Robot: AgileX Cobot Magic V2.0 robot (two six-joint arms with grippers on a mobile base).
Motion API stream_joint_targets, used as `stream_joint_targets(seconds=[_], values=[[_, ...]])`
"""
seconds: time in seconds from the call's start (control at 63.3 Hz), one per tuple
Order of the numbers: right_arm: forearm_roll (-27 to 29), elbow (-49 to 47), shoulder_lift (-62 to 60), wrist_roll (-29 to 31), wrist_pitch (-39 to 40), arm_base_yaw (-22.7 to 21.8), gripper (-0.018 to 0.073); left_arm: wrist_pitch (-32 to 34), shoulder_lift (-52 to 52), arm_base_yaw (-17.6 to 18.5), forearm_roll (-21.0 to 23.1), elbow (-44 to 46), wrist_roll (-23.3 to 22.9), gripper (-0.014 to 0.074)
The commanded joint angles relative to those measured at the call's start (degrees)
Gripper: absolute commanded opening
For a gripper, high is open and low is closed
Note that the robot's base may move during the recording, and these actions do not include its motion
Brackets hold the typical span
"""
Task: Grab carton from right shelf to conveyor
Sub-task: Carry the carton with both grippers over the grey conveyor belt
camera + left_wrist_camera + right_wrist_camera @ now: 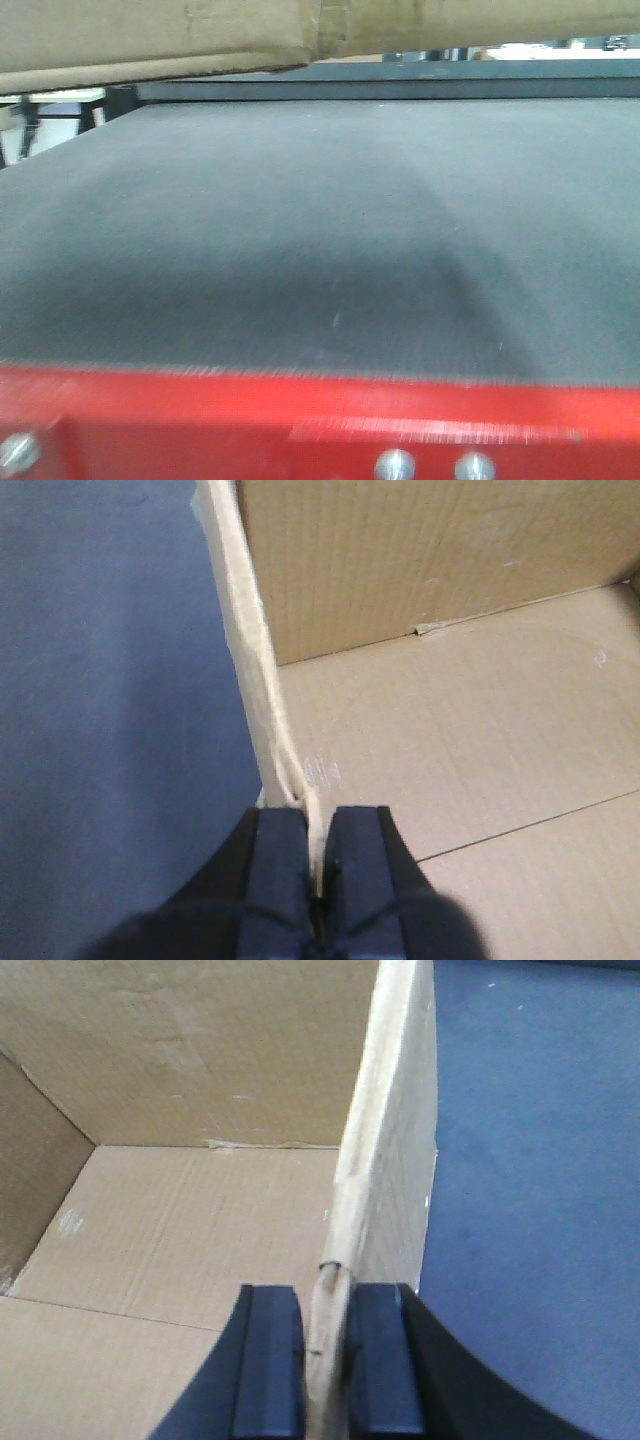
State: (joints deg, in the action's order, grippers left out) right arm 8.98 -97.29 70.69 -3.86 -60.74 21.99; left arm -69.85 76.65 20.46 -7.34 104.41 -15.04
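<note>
The brown carton point(150, 35) hangs at the top of the front view, above the dark grey conveyor point(320, 230), which has a red front edge point(200, 410). My left gripper point(318, 815) is shut on the carton's left wall, with the open inside of the carton point(450, 740) to its right and the conveyor belt point(110, 680) below on the left. My right gripper point(325, 1295) is shut on the right wall. There the carton's inside point(180, 1220) lies to the left and the belt point(540, 1160) to the right. The right shelf is out of view.
Round bolt heads point(395, 465) sit in the red frame at the near edge. A dark rail point(400, 88) runs along the belt's far side. At the far left, a black frame post point(30, 120) stands beyond the belt.
</note>
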Motion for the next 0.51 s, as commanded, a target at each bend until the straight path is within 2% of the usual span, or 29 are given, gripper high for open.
stream_joint_targets(seconds=[0.0,0.489], values=[[-0.6,-0.4,-1.0,0.9,3.0,-0.1,-0.0067,2.6,-0.6,-0.1,-2.4,0.3,-0.1,-0.0018],[-0.6,-0.4,-1.0,0.9,3.0,-0.1,-0.0067,12.4,-0.6,-0.1,-2.4,0.3,-0.1,-0.0018]])
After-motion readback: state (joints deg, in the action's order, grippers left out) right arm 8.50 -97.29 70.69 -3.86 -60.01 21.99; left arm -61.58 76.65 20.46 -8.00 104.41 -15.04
